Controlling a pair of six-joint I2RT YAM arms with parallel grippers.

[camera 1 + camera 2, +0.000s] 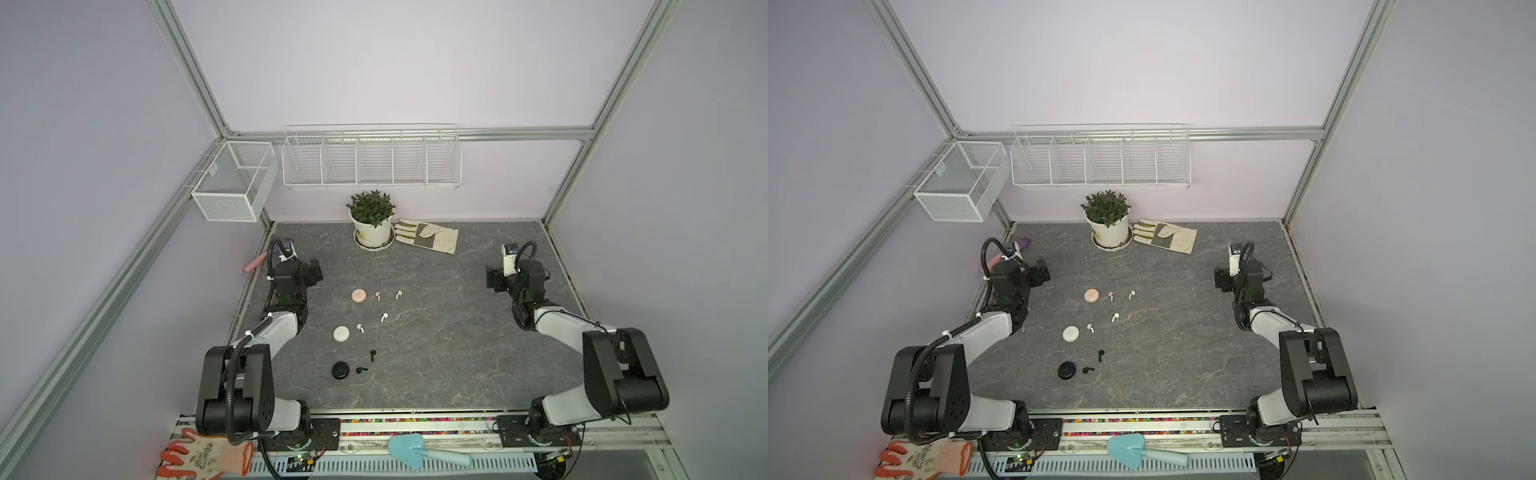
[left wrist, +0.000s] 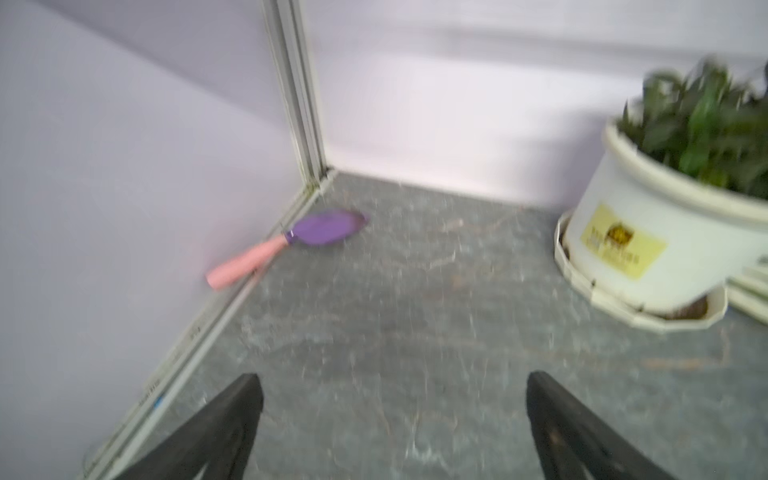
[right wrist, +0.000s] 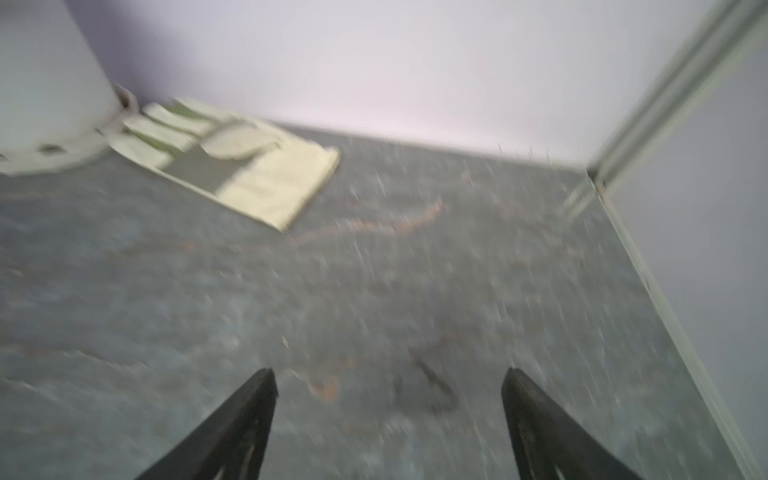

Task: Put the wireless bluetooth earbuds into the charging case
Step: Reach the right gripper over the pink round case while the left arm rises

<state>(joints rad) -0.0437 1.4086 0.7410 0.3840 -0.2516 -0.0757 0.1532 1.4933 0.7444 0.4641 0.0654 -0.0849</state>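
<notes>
Centrally, earbuds (image 1: 384, 317) dot grey tabletop (image 1: 440, 282) amid lilac walls (image 1: 395, 62).

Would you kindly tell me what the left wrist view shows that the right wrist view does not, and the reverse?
Only the left wrist view: a purple trowel with a pink handle lying by the wall, and the plant's green leaves. Only the right wrist view: the pale glove, palm and cuff. Both: the grey table, the white pot, and an open, empty gripper: left gripper, right gripper.
</notes>
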